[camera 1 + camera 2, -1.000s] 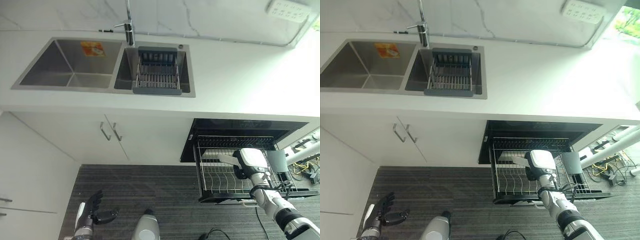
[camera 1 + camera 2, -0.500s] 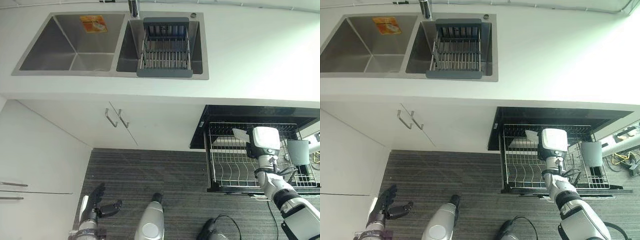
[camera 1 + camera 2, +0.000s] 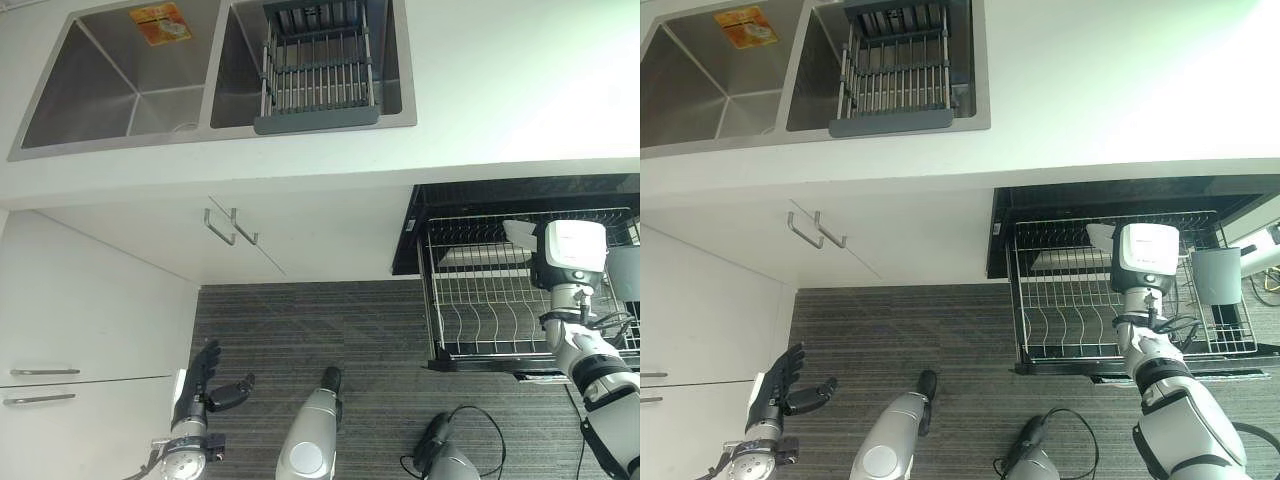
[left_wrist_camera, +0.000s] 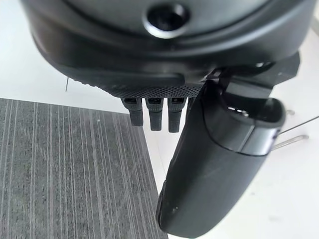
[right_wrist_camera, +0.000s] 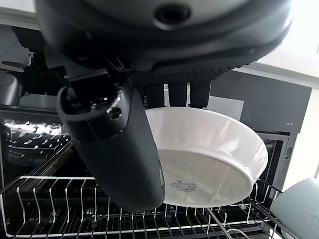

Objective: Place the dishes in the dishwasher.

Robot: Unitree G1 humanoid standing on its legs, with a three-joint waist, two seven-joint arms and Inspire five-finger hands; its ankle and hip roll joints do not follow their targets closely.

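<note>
Nearest: the left hand is hanging low over the striped grey floor, beside the white cabinet fronts. Its fingers are hanging straight and relaxed, holding nothing.

Further out: the right hand is reaching over the pulled-out dishwasher rack. In the right wrist view it is gripping 1 white bowl, thumb lying across the near side of the rim, fingers curling over the far edge. The bowl is hanging tilted, just above the wire tines, not yet resting on them as far as can be judged. A grey cup is standing at the rack's right end; a pale rounded dish edge is showing beside the bowl in the wrist view, possibly that cup.

Behind the rack: the dark dishwasher opening under the white desk.

Farthest: the double sink set in the desk, a drying basket sitting in its right basin. No dishes are visible in the basket or the left basin, though the basket's far end is cut off.

Progress, as a judgement: the task is looking far along. Most rack slots are standing bare. Left to do: lowering the bowl between the tines and letting go.
</note>
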